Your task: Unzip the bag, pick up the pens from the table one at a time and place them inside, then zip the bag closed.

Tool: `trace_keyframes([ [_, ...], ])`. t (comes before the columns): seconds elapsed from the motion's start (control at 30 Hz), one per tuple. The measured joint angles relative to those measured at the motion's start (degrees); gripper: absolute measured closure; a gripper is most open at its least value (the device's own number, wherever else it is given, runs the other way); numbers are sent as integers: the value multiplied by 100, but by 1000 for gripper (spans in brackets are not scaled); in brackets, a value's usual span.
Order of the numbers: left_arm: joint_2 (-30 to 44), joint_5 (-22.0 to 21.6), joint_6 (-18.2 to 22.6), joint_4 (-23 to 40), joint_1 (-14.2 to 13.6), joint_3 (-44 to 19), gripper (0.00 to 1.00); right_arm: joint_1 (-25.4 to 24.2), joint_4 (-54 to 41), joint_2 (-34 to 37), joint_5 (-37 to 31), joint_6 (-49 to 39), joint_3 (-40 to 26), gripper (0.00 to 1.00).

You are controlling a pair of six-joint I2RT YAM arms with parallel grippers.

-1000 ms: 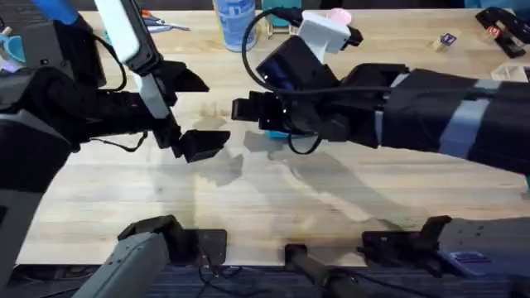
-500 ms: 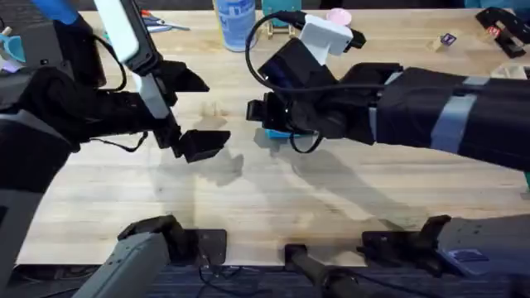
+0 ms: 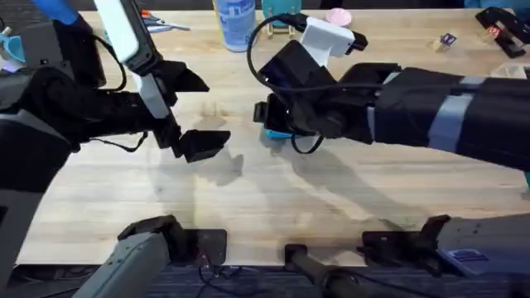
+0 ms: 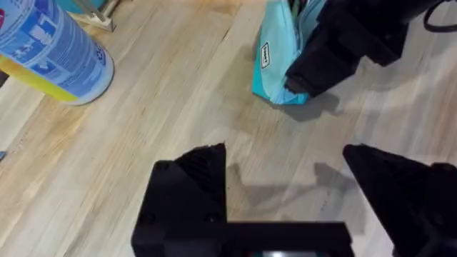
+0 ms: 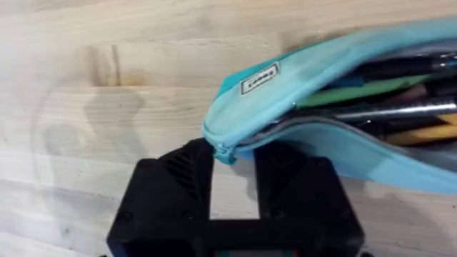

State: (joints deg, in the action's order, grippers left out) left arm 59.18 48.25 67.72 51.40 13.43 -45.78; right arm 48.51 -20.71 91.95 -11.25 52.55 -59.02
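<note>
Pouch (image 5: 343, 135) lies on the tabletop (image 3: 248, 207), gaping, pens (image 5: 400, 107) inside, its long axis running away from the right hand (image 5: 232, 168), narrowed at its zipper end; left hand (image 4: 285, 185) wide, apart.

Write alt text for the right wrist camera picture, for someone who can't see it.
A light blue bag lies on the wooden table with its zipper partly open, showing pens and other slim items inside. The right claw sits at the bag's closed end, its two black fingers close together around the zipper end. A small white label marks the fabric near that end.
</note>
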Motion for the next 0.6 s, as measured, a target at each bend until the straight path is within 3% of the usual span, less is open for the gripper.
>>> trace_keyframes([
  [0.2,0,0,0,0,0,0,8,-7,-51,1,-24,19,0,733],
  [0.3,2,0,0,0,0,0,8,-7,-82,0,-52,27,0,947],
  [0.6,0,0,0,0,0,0,8,-7,-96,1,-60,22,0,967],
])
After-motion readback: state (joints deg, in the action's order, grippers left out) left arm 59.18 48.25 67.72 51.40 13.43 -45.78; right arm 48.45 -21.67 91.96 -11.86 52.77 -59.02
